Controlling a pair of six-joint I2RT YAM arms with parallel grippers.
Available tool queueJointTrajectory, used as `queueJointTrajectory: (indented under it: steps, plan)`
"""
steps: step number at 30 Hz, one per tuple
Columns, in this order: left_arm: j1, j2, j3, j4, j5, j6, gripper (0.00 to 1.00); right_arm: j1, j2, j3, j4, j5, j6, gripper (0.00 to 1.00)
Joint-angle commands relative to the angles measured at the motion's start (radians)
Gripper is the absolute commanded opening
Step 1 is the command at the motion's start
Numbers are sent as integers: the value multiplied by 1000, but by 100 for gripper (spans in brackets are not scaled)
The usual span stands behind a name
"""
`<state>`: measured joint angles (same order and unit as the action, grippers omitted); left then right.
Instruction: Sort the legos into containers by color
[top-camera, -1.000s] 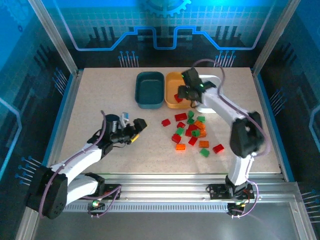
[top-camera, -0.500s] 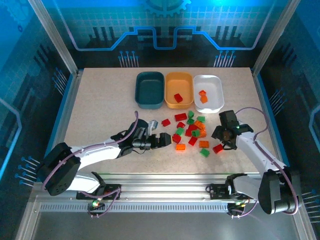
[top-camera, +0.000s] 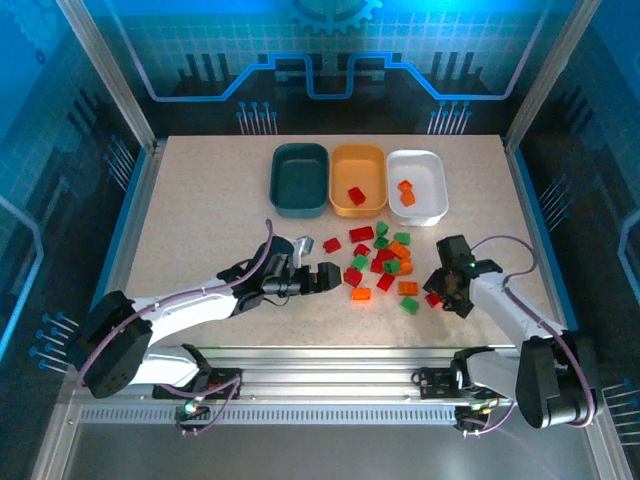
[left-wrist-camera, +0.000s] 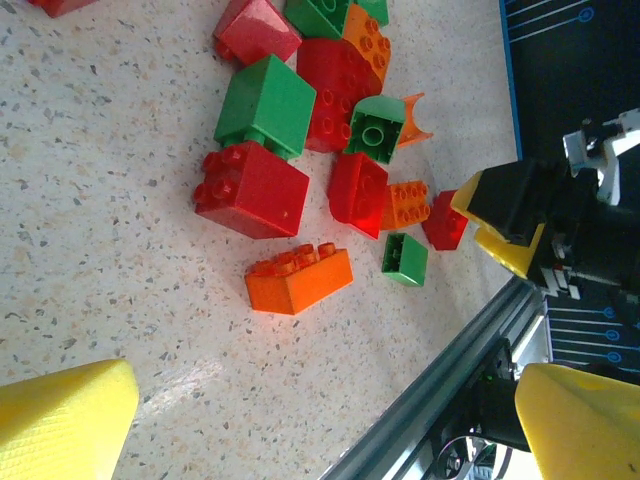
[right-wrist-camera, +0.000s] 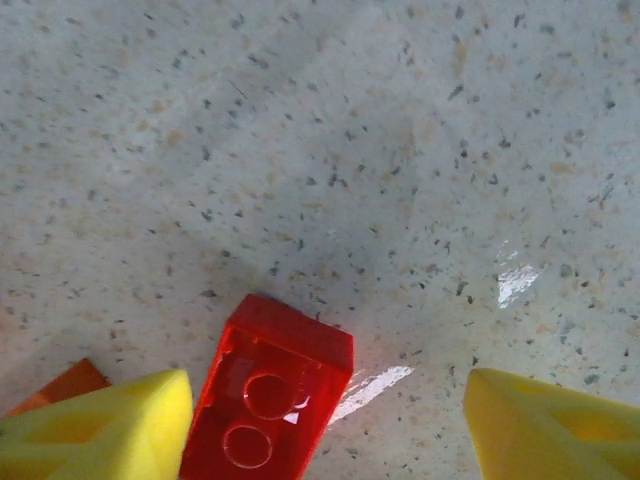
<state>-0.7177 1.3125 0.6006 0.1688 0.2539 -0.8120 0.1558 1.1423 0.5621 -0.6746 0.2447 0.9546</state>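
Observation:
A loose pile of red, orange and green legos (top-camera: 380, 262) lies on the table in front of three trays. The dark teal tray (top-camera: 300, 180) holds nothing. A red brick (top-camera: 356, 196) sits in the orange tray (top-camera: 372, 160), and two orange bricks (top-camera: 405, 192) sit in the white tray (top-camera: 432, 180). My left gripper (top-camera: 325, 277) is open at the pile's left edge, facing an orange brick (left-wrist-camera: 300, 280). My right gripper (right-wrist-camera: 330, 425) is open and low over an upturned red brick (right-wrist-camera: 270, 405), which lies against its left finger (right-wrist-camera: 100, 430).
The metal rail (top-camera: 350, 355) runs along the table's near edge, close behind both grippers. A green brick (top-camera: 409, 305) and an orange brick (top-camera: 407, 287) lie just left of the right gripper. The table's back left corner is bare.
The right arm swung from the orange tray down to the red brick right of the pile. The left arm reached right, up to the pile's edge.

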Motion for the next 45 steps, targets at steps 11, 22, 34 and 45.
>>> queueJointTrajectory:
  steps: [11, 22, 34, 45]
  plan:
    - [-5, -39, -13, -28, -37, 12, 99, -5, 103, -18, 144, -49, 90, 61]
    - [15, -132, -3, -156, -137, 65, 99, 15, 21, 9, 144, -14, 38, 20]
    - [415, -145, -103, -234, -52, -185, 99, 206, 278, 480, 244, -18, -278, 19]
    - [443, -164, -102, -312, 63, -163, 99, 227, 895, 1176, 77, -47, -420, 20]
